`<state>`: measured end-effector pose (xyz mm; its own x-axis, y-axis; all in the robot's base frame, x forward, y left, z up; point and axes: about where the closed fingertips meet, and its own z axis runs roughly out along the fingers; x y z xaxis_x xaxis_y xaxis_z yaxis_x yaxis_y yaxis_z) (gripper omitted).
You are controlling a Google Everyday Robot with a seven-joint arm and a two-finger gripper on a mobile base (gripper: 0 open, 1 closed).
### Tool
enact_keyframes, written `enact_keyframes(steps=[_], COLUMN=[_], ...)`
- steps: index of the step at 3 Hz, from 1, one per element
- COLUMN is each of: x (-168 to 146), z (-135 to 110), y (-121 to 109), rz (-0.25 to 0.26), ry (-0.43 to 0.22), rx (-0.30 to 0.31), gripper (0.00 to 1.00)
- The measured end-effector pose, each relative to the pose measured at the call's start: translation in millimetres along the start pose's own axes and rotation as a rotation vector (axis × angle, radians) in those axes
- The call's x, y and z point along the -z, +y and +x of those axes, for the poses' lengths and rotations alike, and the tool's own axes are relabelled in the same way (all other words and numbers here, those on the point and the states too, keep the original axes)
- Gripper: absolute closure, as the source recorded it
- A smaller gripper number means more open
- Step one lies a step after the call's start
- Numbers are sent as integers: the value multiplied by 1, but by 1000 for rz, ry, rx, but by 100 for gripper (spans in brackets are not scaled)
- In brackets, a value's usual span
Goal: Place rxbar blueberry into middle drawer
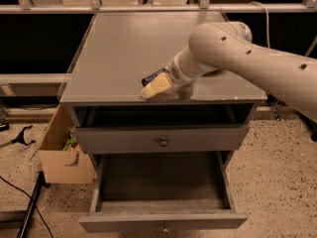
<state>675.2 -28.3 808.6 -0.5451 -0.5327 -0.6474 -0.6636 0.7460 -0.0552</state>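
Observation:
The rxbar blueberry (152,77) is a dark blue bar lying on the grey cabinet top (129,48) near its front edge. Only its end shows; the rest is hidden behind the gripper. My gripper (152,88) is cream-coloured and sits low on the cabinet top, right at the bar and touching or almost touching it. The arm (247,58) reaches in from the right. The middle drawer (163,221) is pulled far out below, and its dark tray is empty.
The upper drawer front with a round metal knob (161,142) is pushed in, with a dark gap above it. A cardboard box (62,157) stands on the floor to the cabinet's left. Cables and a black tool (17,138) lie on the speckled floor.

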Motion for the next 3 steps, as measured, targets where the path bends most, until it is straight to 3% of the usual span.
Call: enact_keyframes(steps=[1,3], x=[-4,0], z=[1,-4], y=[-3,-2], rz=[-4,-7], ry=[-2,-4], rx=[-25,-30], gripper=[4,26])
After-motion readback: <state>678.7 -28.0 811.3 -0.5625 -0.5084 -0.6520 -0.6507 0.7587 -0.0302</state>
